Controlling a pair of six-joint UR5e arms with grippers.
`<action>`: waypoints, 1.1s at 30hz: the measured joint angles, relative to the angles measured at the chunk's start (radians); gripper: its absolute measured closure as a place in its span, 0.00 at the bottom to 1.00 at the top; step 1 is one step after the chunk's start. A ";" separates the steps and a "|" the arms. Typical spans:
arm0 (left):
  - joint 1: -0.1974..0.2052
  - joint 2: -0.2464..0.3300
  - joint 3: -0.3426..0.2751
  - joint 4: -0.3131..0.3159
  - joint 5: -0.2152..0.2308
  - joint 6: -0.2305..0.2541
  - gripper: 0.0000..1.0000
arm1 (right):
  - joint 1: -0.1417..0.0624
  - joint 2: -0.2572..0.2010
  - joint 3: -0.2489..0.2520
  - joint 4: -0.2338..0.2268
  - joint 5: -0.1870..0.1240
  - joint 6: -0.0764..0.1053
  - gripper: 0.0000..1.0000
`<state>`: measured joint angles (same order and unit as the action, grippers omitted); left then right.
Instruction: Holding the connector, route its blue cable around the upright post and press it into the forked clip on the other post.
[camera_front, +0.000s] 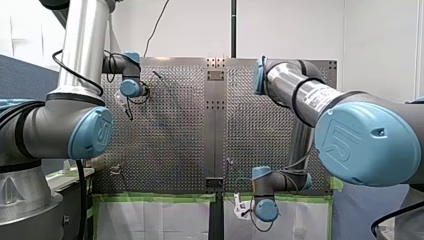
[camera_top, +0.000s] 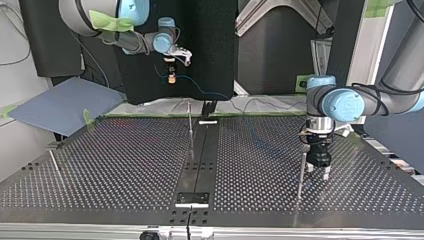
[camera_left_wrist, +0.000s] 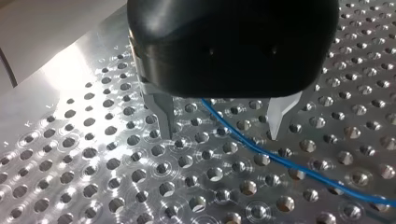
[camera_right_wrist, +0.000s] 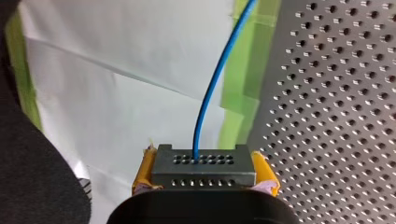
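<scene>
Right gripper (camera_right_wrist: 204, 173): yellow pads clamped on the two short ends of the connector (camera_right_wrist: 204, 165), off the edge of the perforated table (camera_right_wrist: 336, 116), over the white sheet (camera_right_wrist: 116, 93) and green tape (camera_right_wrist: 243, 93) next to that edge.
Connector axis: long side running pad to pad; holed face turned away from the gripper.
Blue cable (camera_right_wrist: 208, 93): out of one hole in that face, straight at first, then bending toward the table.
Connector handling, as a judgement: small, rigid and light; end-on grip likely secure, with the cable exit the weak point under a hard pull.
Cable handling, as a judgement: thin, limp and slightly springy, likely to slip off a post unless kept lightly taut; best taken on the free run over the table, not at the exit.
Left gripper (camera_left_wrist: 223, 123): low over the table, fingers (camera_left_wrist: 164, 116) apart, cable running slantwise between them; contact with the table surface unclear.
Nearest post (camera_top: 301, 172): on the table, just beside the left gripper, upright.
Middle post (camera_top: 190, 125): near the table's centre seam, toward the connector's edge.
Forked clip: too small to pick out on any post.
</scene>
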<state>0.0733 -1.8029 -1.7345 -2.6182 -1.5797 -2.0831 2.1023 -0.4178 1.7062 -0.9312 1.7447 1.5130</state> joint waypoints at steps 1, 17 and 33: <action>0.000 0.000 0.000 -0.001 0.000 0.000 0.00 | -0.002 -0.007 0.007 -0.004 -0.001 0.000 1.00; 0.000 0.000 0.000 -0.003 -0.007 0.000 0.00 | -0.043 -0.143 0.127 -0.048 -0.031 0.021 1.00; 0.000 0.000 0.000 -0.013 -0.016 0.000 0.00 | -0.153 -0.283 0.155 -0.036 -0.166 0.004 1.00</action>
<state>0.0733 -1.8029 -1.7345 -2.6308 -1.5957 -2.0831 1.9497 -0.7007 1.8612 -0.9675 1.5783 1.5167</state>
